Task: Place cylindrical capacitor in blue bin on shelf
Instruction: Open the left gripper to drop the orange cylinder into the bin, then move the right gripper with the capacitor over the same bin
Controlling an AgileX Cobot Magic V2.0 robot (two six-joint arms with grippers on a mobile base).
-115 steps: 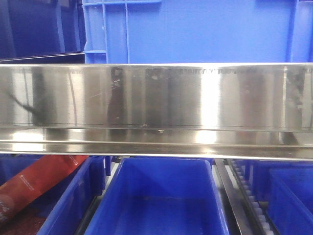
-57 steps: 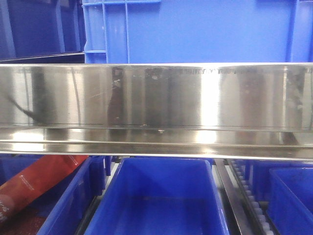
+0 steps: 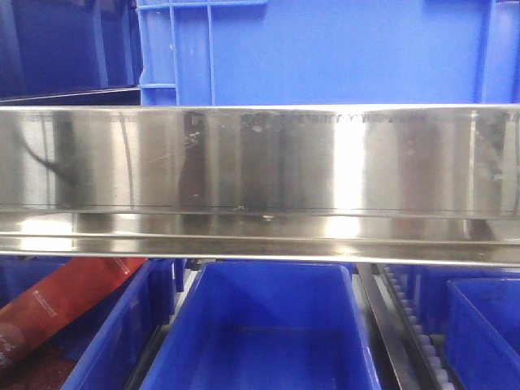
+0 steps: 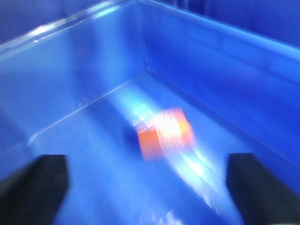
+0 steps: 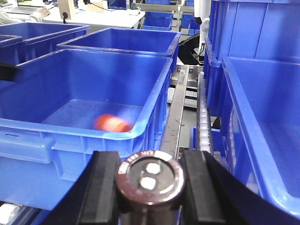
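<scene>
My right gripper (image 5: 150,174) is shut on the cylindrical capacitor (image 5: 149,182), a dark brown can whose end cap with two pale terminals faces the right wrist camera. It hangs just before the near wall of a blue bin (image 5: 70,140), which holds a blurred orange item (image 5: 112,123). My left gripper (image 4: 147,187) is open inside a blue bin (image 4: 211,70), with nothing between its dark fingers (image 4: 35,187); an orange block (image 4: 165,133) lies blurred on the floor ahead. The shelf (image 3: 260,162) shows as a shiny steel ledge across the front view.
A large blue crate (image 3: 325,49) stands on the ledge. Below it sit a blue bin (image 3: 268,325) and a bin with a red package (image 3: 57,305). A white roller rail (image 5: 202,126) runs between bins; more blue bins (image 5: 262,117) stand to the right.
In the front view only a dark reflection at the ledge's left end has shifted slightly upward. The bins and the shelf have not moved.
</scene>
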